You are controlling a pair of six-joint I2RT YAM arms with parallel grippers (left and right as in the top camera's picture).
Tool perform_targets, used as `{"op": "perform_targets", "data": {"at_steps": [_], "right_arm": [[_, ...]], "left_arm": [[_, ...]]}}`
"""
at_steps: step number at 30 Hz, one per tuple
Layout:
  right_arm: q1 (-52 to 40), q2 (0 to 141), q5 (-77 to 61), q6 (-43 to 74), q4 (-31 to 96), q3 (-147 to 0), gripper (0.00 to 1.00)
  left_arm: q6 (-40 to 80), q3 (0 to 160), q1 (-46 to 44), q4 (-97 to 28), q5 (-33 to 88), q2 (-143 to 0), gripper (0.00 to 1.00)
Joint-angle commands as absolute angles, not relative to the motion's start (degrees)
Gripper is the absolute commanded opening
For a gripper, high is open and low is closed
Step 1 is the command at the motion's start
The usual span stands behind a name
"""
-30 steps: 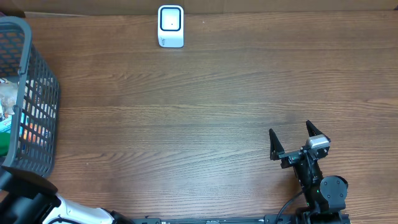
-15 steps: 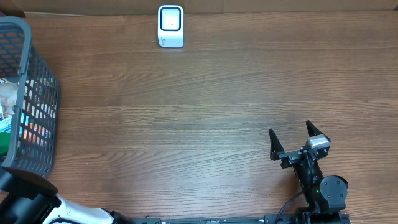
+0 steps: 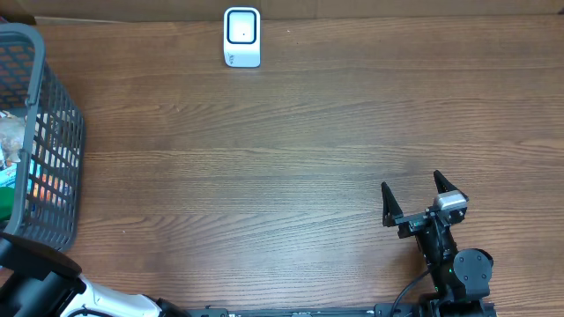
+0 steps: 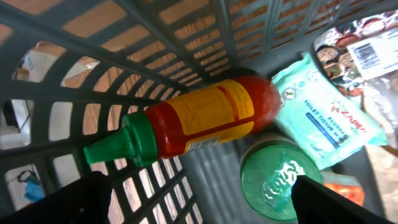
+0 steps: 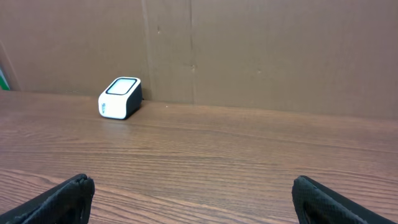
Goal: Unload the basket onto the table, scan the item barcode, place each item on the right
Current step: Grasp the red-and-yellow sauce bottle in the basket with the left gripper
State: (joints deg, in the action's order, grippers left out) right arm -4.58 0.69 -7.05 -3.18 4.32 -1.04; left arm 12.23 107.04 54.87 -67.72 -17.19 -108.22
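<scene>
One bottle [image 4: 205, 118] lies sideways in the basket [image 4: 155, 37] just ahead of the left gripper [image 4: 202, 186], jaws spread and empty; it looks rigid, slick and probably hefty, best pinched across its labelled middle, while the scanner [image 3: 241, 37] sits far ahead-left of the gaping, empty right gripper [image 3: 412, 198].

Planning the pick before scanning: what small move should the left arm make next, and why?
Probably lower the left gripper onto the red sauce bottle: its jaws stand open and empty inside the basket, and the bottle lies on its side directly ahead.
</scene>
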Motion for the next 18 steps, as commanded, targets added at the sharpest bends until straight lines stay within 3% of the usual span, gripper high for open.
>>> {"op": "perform_targets", "data": {"at_steps": [1, 6, 11, 18], "right_arm": [[-4.4, 0.2, -6.5, -3.0, 4.1, -0.5, 1.00], [-4.4, 0.2, -6.5, -3.0, 4.1, -0.5, 1.00], [-4.4, 0.2, -6.5, -3.0, 4.1, -0.5, 1.00], [-4.4, 0.2, -6.5, -3.0, 4.1, -0.5, 1.00]], "left_arm": [[10.2, 106.3, 55.2, -67.0, -19.1, -107.6, 0.95], [9.3, 106.2, 55.2, -65.3, -17.6, -107.6, 0.94], [2.7, 106.2, 55.1, -63.3, -14.6, -108.3, 0.99], [-8.4, 106.2, 55.2, -63.9, -10.5, -111.9, 0.98]]}}
